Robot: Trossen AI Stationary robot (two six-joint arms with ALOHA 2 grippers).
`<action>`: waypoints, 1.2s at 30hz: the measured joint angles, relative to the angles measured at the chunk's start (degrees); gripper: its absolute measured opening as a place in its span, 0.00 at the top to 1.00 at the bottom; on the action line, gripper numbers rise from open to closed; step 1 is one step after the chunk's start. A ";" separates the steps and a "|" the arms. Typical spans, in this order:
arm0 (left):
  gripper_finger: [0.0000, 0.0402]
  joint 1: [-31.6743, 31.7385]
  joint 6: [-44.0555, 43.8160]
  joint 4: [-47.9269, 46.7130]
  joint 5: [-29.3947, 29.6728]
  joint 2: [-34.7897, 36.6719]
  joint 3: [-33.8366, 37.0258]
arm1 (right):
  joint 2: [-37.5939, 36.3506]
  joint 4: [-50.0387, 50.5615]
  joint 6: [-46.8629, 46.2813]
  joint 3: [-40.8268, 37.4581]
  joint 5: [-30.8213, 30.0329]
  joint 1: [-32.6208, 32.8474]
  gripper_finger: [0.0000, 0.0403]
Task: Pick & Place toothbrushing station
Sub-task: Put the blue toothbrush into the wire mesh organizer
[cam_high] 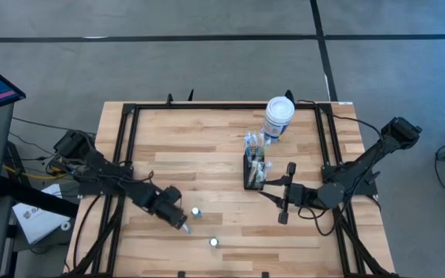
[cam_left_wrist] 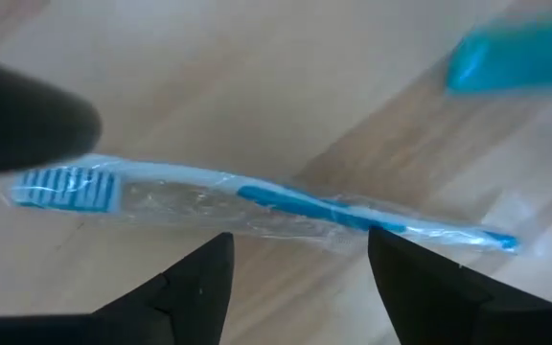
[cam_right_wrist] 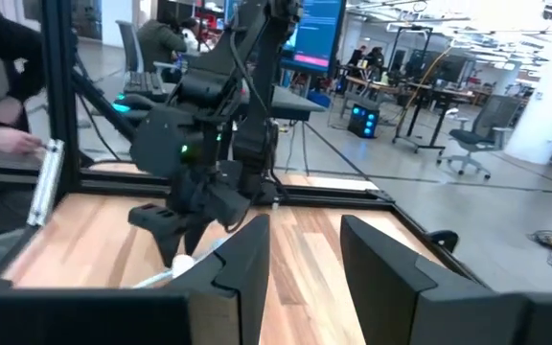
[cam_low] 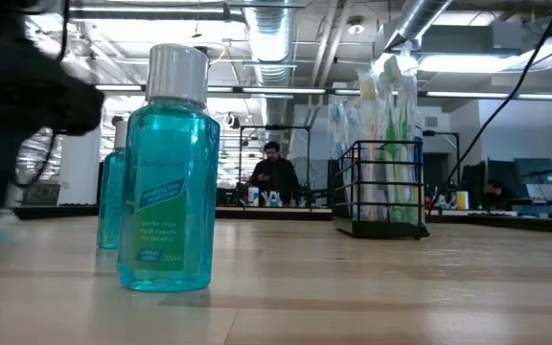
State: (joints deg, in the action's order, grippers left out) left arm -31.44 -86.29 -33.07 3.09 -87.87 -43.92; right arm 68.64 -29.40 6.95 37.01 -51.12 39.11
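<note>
The toothbrushing station (cam_high: pixel 253 171) is a black wire caddy (cam_low: pixel 381 196) that stands upright on the table with several toothbrushes in it. My right gripper (cam_high: pixel 273 189) is level just to its right, open, with nothing between its fingers (cam_right_wrist: pixel 305 230). My left gripper (cam_high: pixel 180 222) points down near the table's front left. It is open just above a wrapped blue toothbrush (cam_left_wrist: pixel 257 203) that lies flat on the wood, with the handle running crosswise just past both fingertips.
Two small teal mouthwash bottles (cam_high: pixel 195 211) (cam_high: pixel 213 242) stand near my left gripper, the nearer one (cam_low: pixel 166 172) close to the front edge. A white canister with a blue label (cam_high: pixel 278 116) stands behind the caddy. A black frame (cam_high: pixel 130 116) borders the table.
</note>
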 joint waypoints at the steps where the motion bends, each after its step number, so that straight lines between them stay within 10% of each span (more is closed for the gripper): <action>1: 0.41 0.87 -0.03 1.20 0.11 0.00 -0.06 | -0.02 0.09 0.34 0.00 -0.02 -0.16 0.70; 36: 0.42 8.85 -0.43 3.34 2.66 1.20 1.73 | 0.00 0.69 -2.50 0.00 0.04 0.93 0.70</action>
State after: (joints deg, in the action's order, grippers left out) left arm -22.58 -86.72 -29.73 5.75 -86.68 -42.19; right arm 68.64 -28.71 4.45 37.01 -51.08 40.03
